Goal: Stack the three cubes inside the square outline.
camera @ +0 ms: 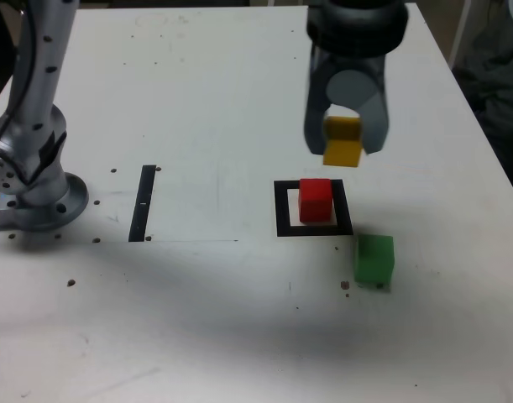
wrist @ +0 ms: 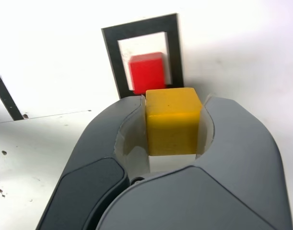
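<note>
- The yellow cube hangs in the air, clamped between the jaws of the gripper, which is closed tight on its two side faces.
- The red cube sits inside the square outline on the tabletop, towards the frame's right side in the wrist view.
- In the exterior view the red cube lies below the held cube, nearer the camera and slightly to the exterior view's left.
- The green cube rests outside the outline, just off its near right corner in the exterior view.
- The next move probably calls for a short shift over the red cube, then a descent.

Cube inside square outline
</note>
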